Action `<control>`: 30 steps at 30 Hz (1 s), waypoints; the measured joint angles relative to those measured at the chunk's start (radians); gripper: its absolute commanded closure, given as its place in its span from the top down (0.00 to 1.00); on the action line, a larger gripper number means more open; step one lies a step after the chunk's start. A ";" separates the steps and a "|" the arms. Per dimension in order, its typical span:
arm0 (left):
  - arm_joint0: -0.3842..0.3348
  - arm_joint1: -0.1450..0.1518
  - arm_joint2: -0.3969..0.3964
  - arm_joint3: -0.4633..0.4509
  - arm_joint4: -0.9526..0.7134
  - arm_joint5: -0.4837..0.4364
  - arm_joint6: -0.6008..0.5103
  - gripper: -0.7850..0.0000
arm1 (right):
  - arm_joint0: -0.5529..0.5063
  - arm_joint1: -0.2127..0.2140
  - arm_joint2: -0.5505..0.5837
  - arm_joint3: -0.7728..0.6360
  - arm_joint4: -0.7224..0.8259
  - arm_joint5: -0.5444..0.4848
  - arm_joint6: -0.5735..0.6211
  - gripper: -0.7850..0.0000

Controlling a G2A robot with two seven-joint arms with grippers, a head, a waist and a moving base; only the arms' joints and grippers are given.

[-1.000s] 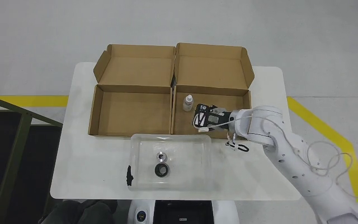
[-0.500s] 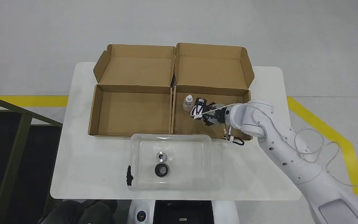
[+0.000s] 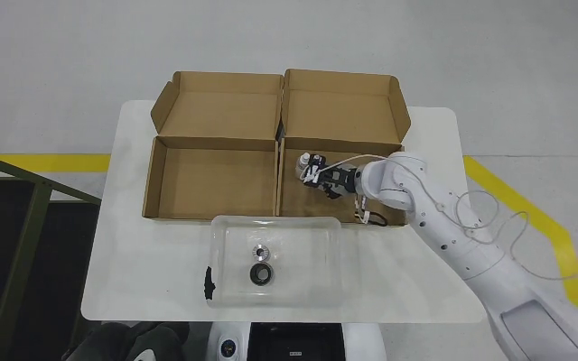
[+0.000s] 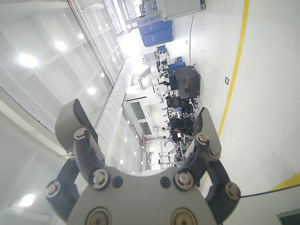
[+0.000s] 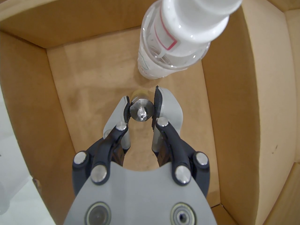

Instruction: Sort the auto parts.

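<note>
Standing upright in a corner of an open cardboard box (image 3: 307, 215), a small white-capped bottle (image 3: 304, 162) is the nearest obstacle. The right pincer (image 3: 318, 177) sits just beside the bottle, above the same box, with its fingers still higher than the box walls. A second cardboard box (image 3: 212, 180) lies beyond the wall next to the bottle. A clear bin (image 3: 325, 271) sits on the desk (image 3: 135, 253) on the robot's side of the bottle, holding a silver part (image 3: 260, 252) and a dark ring (image 3: 261, 273). A second ago the right pincer was already close to the bottle; it has since moved in closer to the bottle's side, while the bottle has stayed put. In the right wrist view, the pincer (image 5: 141, 111) is clamped on a small metal part (image 5: 140, 115) just short of the bottle (image 5: 173, 47). The part's long axis runs roughly along the fingers, its studded end facing back toward the wrist and its far end toward the box floor. The left pincer (image 4: 138, 115) is away from the bottle, with its fingers apart around nothing.
</note>
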 measured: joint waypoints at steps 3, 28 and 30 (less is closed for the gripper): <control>0.000 0.000 0.000 0.000 0.000 0.000 0.000 1.00 | 0.007 -0.007 -0.006 0.011 0.004 -0.003 -0.006 0.40; 0.000 0.000 0.000 0.000 0.000 0.000 0.000 1.00 | -0.262 0.085 0.284 -0.415 0.055 -0.013 0.054 0.51; 0.000 0.000 0.000 0.000 0.000 0.000 0.000 1.00 | -0.296 0.091 0.301 -0.464 0.057 -0.015 0.054 0.51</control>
